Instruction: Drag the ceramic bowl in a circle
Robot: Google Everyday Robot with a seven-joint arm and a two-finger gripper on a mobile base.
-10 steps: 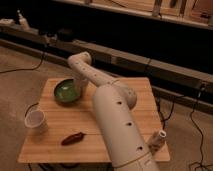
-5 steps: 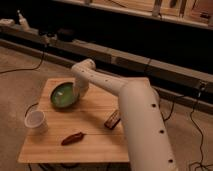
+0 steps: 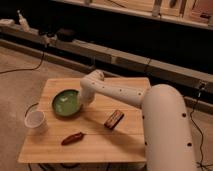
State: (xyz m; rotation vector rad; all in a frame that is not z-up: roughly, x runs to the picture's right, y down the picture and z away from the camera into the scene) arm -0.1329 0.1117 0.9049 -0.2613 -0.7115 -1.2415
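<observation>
The green ceramic bowl (image 3: 66, 102) sits on the left half of the wooden table (image 3: 100, 142), glossy with a pale glare inside. My white arm reaches from the lower right across the table to it. The gripper (image 3: 83, 101) is at the bowl's right rim, mostly hidden behind the wrist, and seems to touch the rim.
A small white cup (image 3: 36, 121) stands at the table's left edge, just below and left of the bowl. A reddish-brown pepper-like item (image 3: 73, 138) lies near the front. A dark brown bar (image 3: 114, 119) lies mid-table. Shelving and cables run behind the table.
The bowl has slid toward the front of the table, closer to the white cup, with the gripper at its rim. The arm has swung right, uncovering the brown bar.
</observation>
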